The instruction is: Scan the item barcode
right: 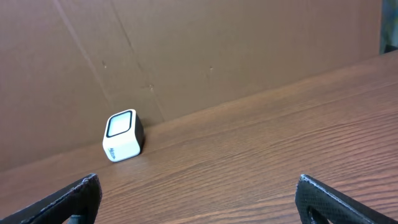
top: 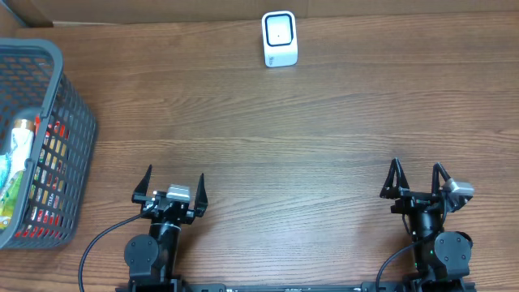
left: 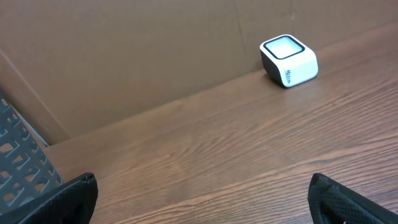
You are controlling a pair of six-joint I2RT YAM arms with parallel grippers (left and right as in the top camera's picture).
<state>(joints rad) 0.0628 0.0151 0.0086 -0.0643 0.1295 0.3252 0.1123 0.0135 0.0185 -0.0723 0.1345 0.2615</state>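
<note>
Brown wood-grain counter (top: 284, 130) spreads before us, with the small white cube-shaped barcode scanner (top: 280, 39) standing at its far edge, just in front of the cardboard wall (left: 124, 50). At the far left we see the grey plastic mesh basket (top: 77, 93). The colourful packaged items (top: 24, 162) lie inside it, well apart from the scanner. The 2 arms sit at the near edge: the left end effector (top: 174, 173) and the right end effector (top: 416, 165) each stand spread wide, gripping nothing.
</note>
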